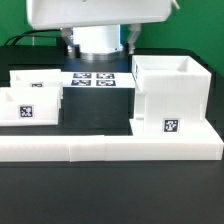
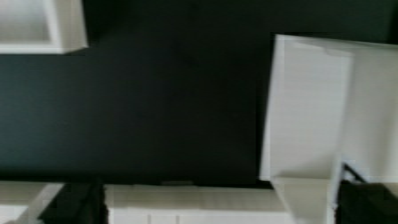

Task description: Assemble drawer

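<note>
White housing [image 1: 170,95]: a large cube-like box with an open top, upright on the exterior view's right at mid-height of the frame. It has a black-and-white tag low on its near face.
Front tray [image 1: 28,110]: a small white tray at the exterior view's left edge, open side up, with a tag on its near wall.
Back tray [image 1: 35,78]: just behind the front tray and partly hidden by it.
Trays to housing: well apart, with the dark table between them.
Gripper [image 2: 214,195]: in the wrist view its two dark fingers [image 2: 75,200] stand wide apart with nothing clamped between them. The exterior view shows them too.
Arm [image 1: 95,20]: a white body at the top centre of the exterior view.
Marker board [image 1: 95,80]: flat on the table below the arm, between the trays and the housing.
Wall [image 1: 110,150]: long, low and white, running across the frame just in front of the trays and the housing.
Table [image 1: 110,200]: black.
</note>
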